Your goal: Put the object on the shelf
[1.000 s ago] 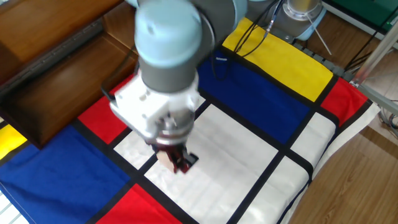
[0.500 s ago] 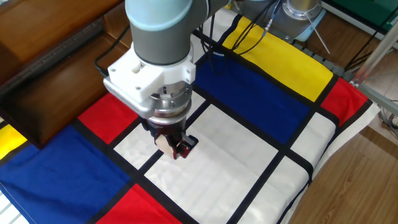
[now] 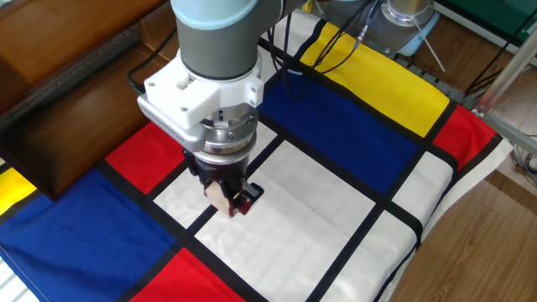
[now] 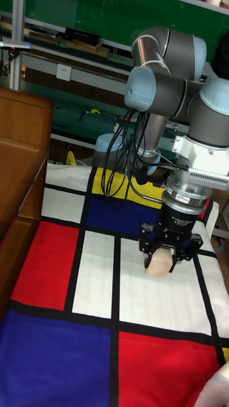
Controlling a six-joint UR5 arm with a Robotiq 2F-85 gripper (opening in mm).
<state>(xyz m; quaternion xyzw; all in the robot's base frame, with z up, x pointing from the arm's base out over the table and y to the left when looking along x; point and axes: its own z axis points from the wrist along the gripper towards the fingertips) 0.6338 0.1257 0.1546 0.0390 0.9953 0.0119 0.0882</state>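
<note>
A small pale beige wooden block, the object [image 3: 220, 195] [image 4: 158, 262], sits between the dark fingers of my gripper [image 3: 225, 198] [image 4: 161, 259], which is shut on it. The block hangs a little above the white panel of the tablecloth [image 3: 302, 218], near the middle of the table. The dark brown wooden shelf [image 3: 67, 92] [image 4: 19, 172] stands along the left side, apart from the gripper. Its boards show nothing on them where visible.
The table is covered by a cloth of red, blue, yellow and white panels with black lines. The arm's base and cables [image 3: 336, 42] stand at the back. The table's right edge [image 3: 453, 201] drops to a wooden floor.
The gripper has risen a little and shifted slightly left with the block held in it; the arm's wrist has moved back and up.
</note>
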